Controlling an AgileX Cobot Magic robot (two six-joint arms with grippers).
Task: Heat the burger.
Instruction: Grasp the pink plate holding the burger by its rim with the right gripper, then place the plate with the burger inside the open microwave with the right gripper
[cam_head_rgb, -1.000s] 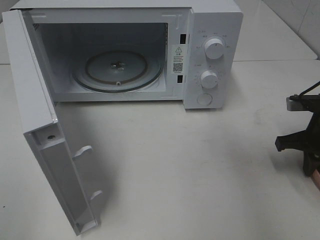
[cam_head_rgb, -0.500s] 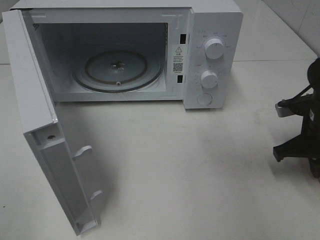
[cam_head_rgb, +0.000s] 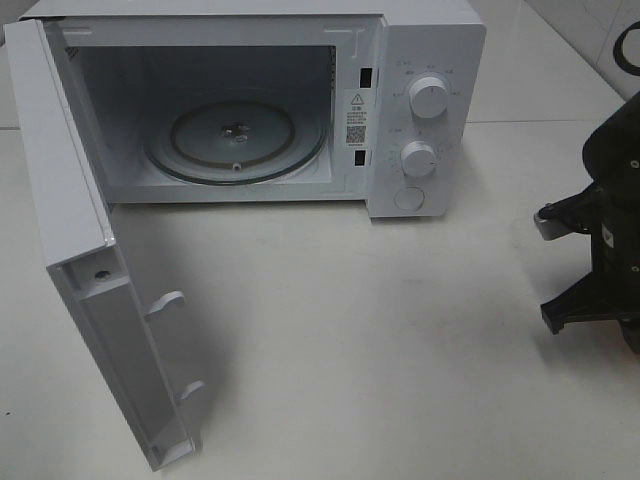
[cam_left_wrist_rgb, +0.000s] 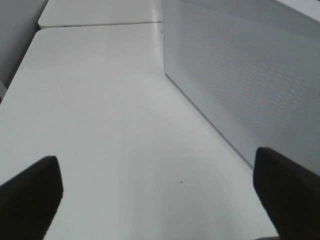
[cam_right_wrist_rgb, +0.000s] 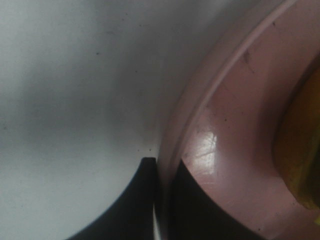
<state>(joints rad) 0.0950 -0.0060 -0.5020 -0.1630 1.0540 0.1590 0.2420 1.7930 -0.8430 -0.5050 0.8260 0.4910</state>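
— So, what holds what?

— In the upper half of the high view, the microwave (cam_head_rgb: 425, 40) stands with its door (cam_head_rgb: 60, 170) swung out toward the lower left. Inside, a round glass turntable (cam_head_rgb: 235, 140) lies flat on the floor of the cavity.

— And the burger?

— Only a yellow-brown sliver of the burger (cam_right_wrist_rgb: 300, 150) shows, in the right wrist view. It sits on a pink plate (cam_right_wrist_rgb: 235, 115), set in from the raised rim.

— Is the plate held?

— Yes. The right end effector (cam_right_wrist_rgb: 162, 170) is clamped on the plate's rim, with one dark finger (cam_right_wrist_rgb: 132, 205) outside the rim and the other over the plate's inner face. The right arm (cam_head_rgb: 610, 180) shows at the right edge of the high view, well apart from the microwave.

— The other one?

— The left end effector (cam_left_wrist_rgb: 155, 165) is spread wide with nothing between its fingers (cam_left_wrist_rgb: 30, 195), only the desk (cam_left_wrist_rgb: 100, 100) under it. Beside it runs a white perforated panel (cam_left_wrist_rgb: 240, 75). Whether that is the door or a side wall, I cannot tell.

— The surface and the room?

— The desk is white, matt and faintly scuffed. On the right of the high view a seam crosses it, at a height between the microwave's upper knob (cam_head_rgb: 429, 98) and lower knob (cam_head_rgb: 419, 158), with a second white top behind. Pale tiles (cam_head_rgb: 580, 30) fill the upper right corner.
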